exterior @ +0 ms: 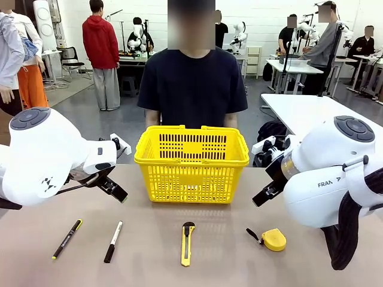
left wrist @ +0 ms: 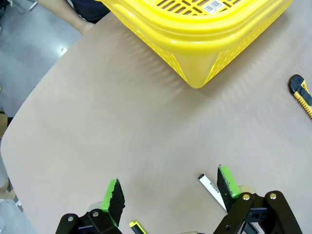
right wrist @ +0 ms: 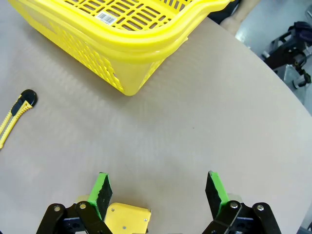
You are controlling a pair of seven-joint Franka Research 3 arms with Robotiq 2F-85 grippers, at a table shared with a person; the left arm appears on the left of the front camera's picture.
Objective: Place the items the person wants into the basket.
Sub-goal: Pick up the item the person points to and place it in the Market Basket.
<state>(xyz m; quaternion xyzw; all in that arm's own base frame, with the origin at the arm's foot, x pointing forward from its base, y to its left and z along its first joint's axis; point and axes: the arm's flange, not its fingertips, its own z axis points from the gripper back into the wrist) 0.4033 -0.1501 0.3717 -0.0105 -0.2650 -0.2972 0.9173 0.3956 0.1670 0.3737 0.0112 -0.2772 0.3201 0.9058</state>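
1. We logged the basket (exterior: 191, 164) at frame centre on the desk (exterior: 149, 269), just before the person (exterior: 191, 84), where we judged either arm could reach it.
2. The pen (exterior: 67, 239), marker (exterior: 113, 241) and utility knife (exterior: 188, 242) lay spaced in a row along the lower frame, none in the basket; the gaps should ease a grasp.
3. The left gripper (left wrist: 170, 187) hovered open and empty over the pen and marker ends.
4. The right gripper (right wrist: 158, 187) hovered open and empty over the tape measure (exterior: 273, 239).
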